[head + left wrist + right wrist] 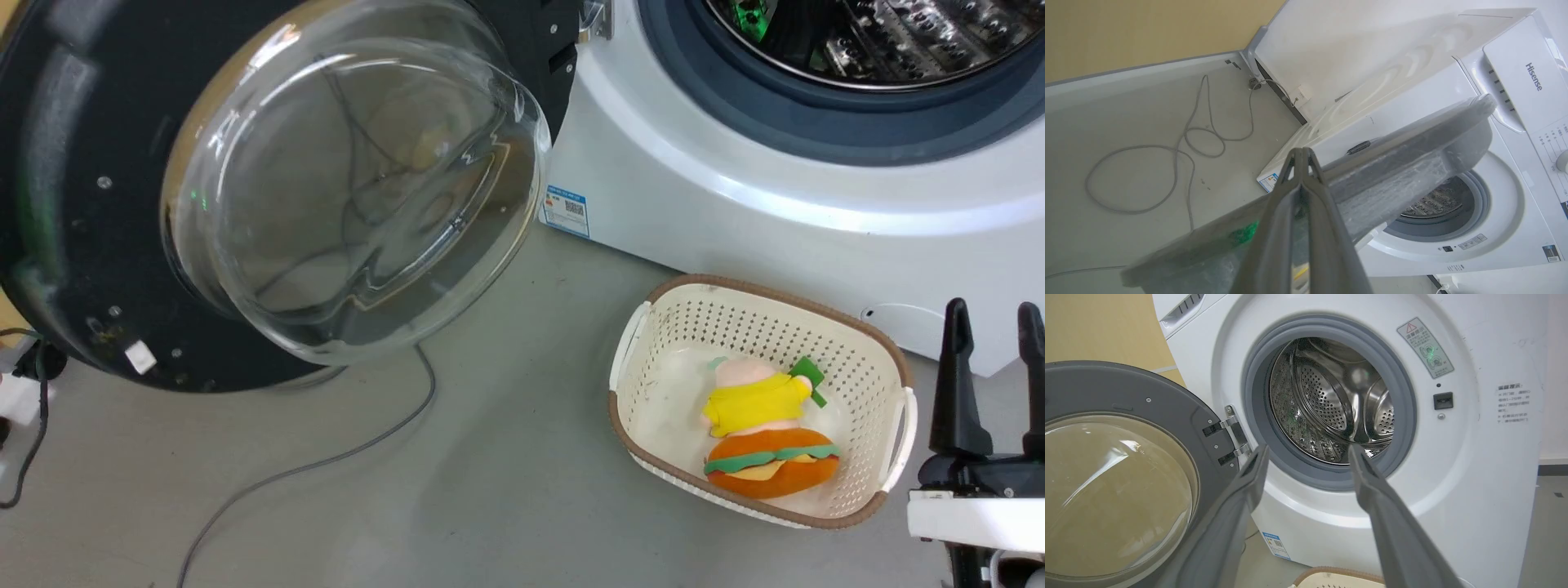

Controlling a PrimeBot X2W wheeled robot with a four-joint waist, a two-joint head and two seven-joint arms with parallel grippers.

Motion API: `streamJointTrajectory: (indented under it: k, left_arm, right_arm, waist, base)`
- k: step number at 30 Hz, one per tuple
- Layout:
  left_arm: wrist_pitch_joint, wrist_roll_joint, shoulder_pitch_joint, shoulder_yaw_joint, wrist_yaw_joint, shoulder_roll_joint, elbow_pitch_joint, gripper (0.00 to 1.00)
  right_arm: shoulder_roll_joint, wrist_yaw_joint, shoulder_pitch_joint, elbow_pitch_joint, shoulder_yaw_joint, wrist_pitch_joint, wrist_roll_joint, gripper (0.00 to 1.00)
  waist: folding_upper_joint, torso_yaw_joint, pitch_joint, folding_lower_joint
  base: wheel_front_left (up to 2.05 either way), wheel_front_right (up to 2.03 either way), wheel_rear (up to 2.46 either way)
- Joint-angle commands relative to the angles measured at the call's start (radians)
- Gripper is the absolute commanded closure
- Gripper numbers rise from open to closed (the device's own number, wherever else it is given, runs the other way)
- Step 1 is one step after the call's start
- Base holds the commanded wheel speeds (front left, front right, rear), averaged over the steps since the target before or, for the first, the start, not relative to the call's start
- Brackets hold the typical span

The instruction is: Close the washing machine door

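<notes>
The washing machine door (73, 204) stands swung wide open at the left, its black rim around a bulging glass bowl (351, 188). The white washing machine (735, 204) is at the upper right, with its steel drum (1331, 400) exposed. In the left wrist view my left gripper (1302, 153) is shut with nothing between its fingers, and its tips lie by the door's outer rim (1412, 151); I cannot tell if they touch it. My right gripper (993, 310) is open at the lower right, apart from the door (1167, 400). In its own view the right gripper (1308, 451) points at the drum opening.
A cream basket (767, 294) with plush toys (755, 404) sits on the floor in front of the machine, just left of my right gripper. A grey cable (326, 461) trails over the floor under the door. The door hinge (1231, 433) is left of the drum.
</notes>
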Motion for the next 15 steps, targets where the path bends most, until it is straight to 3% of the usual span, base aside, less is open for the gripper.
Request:
streamJointTrajectory:
  k: [1,15]
  left_arm:
    - [0.022,-0.015,0.032,-0.028,-0.007,-0.005,-0.023,1.00]
    - [0.161,-0.156,0.232,-0.193,-0.007,-0.050,-0.313,1.00]
  right_arm:
    - [0.001,0.001,-0.014,-0.007,-0.002,-0.007,0.008,0.00]
    - [0.001,0.001,0.034,0.004,-0.021,-0.007,0.048,0.00]
  waist:
    - [0.0000,-0.002,-0.008,-0.0001]
    - [0.0000,0.001,-0.102,-0.0001]
  base:
    - [0.00,0.00,0.00]
    - [0.00,0.00,0.00]
